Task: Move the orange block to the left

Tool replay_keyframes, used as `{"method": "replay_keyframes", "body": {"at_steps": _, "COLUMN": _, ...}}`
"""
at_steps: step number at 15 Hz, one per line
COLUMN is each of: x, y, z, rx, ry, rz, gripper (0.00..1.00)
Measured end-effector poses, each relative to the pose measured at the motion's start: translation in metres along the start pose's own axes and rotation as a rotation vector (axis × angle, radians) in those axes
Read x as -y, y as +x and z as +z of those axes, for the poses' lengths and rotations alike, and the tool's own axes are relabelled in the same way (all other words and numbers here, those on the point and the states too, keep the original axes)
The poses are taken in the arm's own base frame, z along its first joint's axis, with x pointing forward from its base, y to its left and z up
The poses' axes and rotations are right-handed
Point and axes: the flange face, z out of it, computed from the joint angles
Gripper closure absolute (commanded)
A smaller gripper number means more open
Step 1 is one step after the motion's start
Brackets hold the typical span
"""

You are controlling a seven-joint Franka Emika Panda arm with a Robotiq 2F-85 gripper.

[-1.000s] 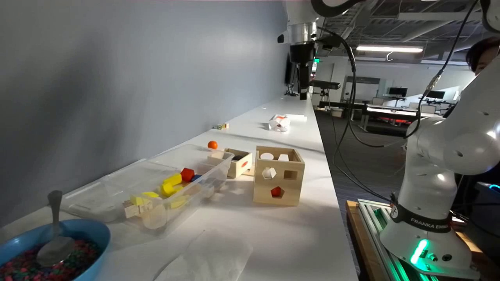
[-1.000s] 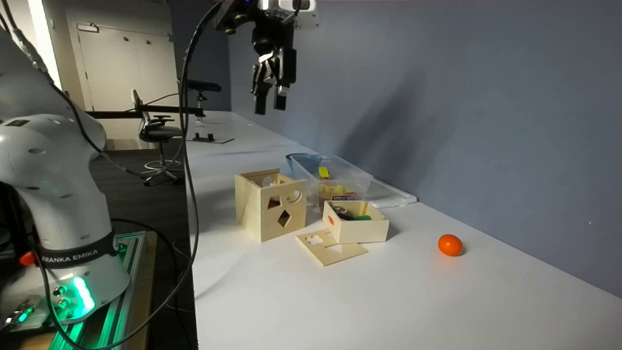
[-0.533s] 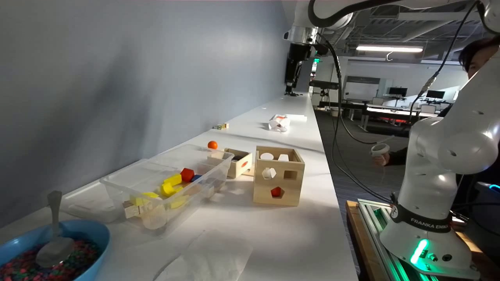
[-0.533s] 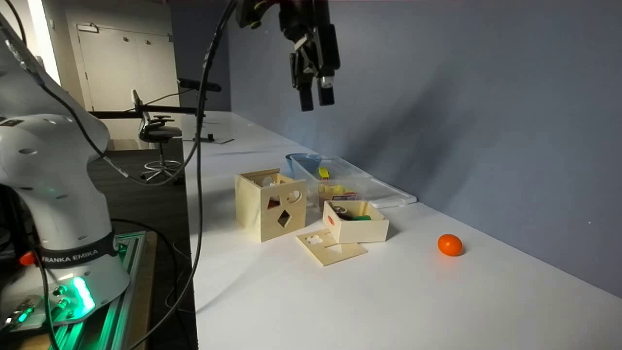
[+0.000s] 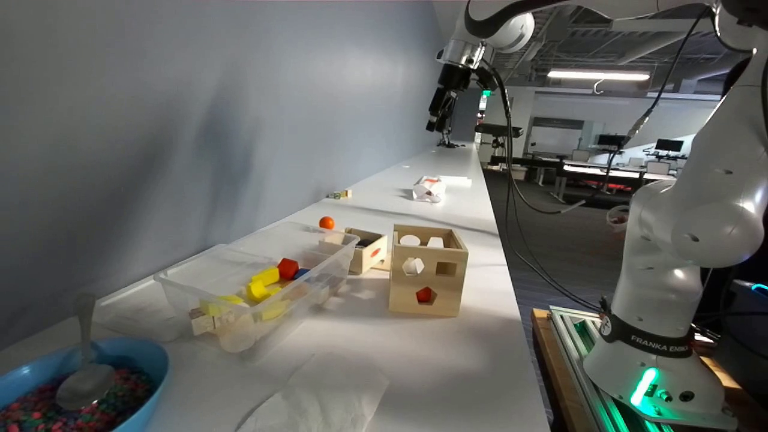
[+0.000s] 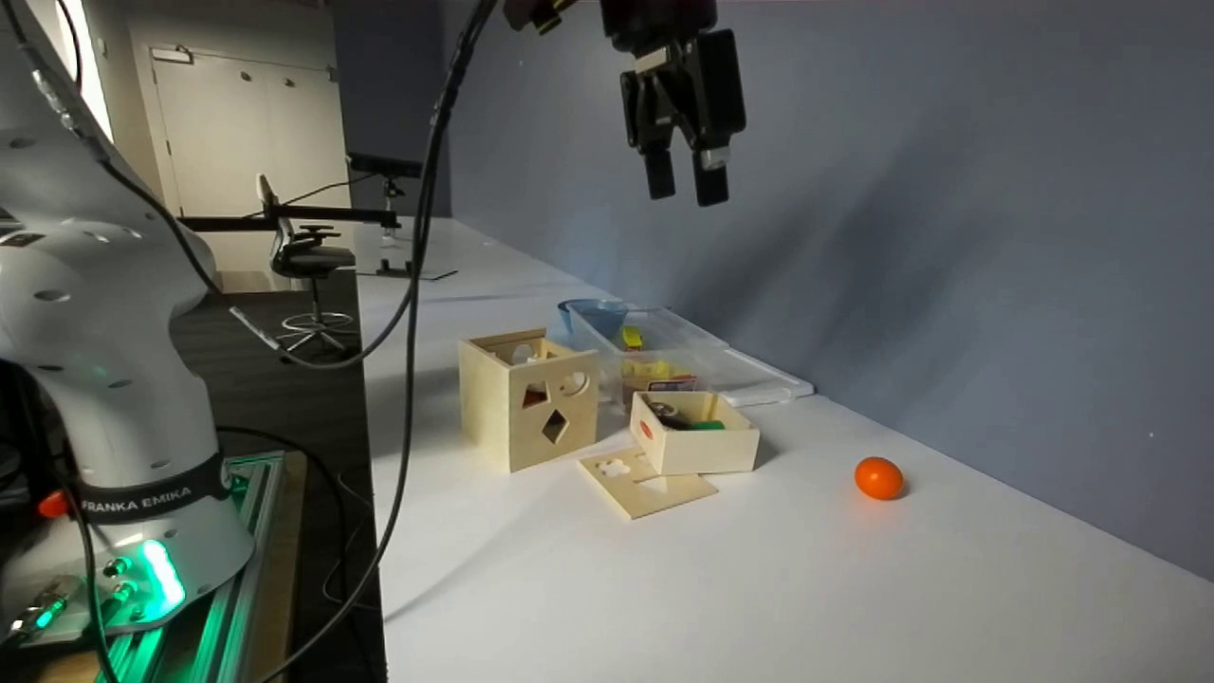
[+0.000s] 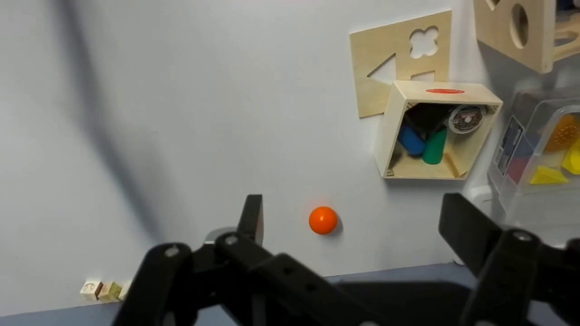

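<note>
- A blue-grey wall (image 5: pixel 210 72) backs a long white table (image 5: pixel 468 360); the landmark here is the small wooden box (image 5: pixel 367 259) on it.
- In an exterior view, the orange ball (image 5: pixel 326 222), the task's thing though round rather than a block, sits beyond the box, nearer the wall. A clear plastic bin (image 5: pixel 333 270) stands close on the box's near side; a shape-sorter cube (image 5: pixel 429 276) is to the box's right.
- In an exterior view, the gripper (image 6: pixel 686 182) hangs higher than the box, its fingers spread and holding nothing. The ball lies to the box's right, well apart from it. Being round, it would likely roll if a finger nudged it off-centre.
- In the wrist view, the ball shows between the fingers, and the box near one fingertip. Drifting boxward on the way down could land that finger on the box's rim. The wall runs close by the ball, so a tilted descent might scrape it.
</note>
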Motion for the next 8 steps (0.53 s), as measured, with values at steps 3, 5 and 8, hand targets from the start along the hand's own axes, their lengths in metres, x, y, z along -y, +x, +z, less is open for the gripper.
{"method": "replay_keyframes", "body": {"at_steps": 3, "x": 0.0028, "y": 0.001, "z": -0.0006, "rx": -0.001, "ry": 0.0, "rz": -0.004, "gripper": 0.0}}
{"method": "replay_keyframes", "body": {"at_steps": 5, "x": 0.0021, "y": 0.0006, "z": -0.0009, "rx": -0.001, "ry": -0.001, "rz": -0.003, "gripper": 0.0}}
{"method": "replay_keyframes", "body": {"at_steps": 8, "x": 0.002, "y": 0.0006, "z": -0.0007, "rx": -0.001, "ry": -0.001, "rz": -0.003, "gripper": 0.0}}
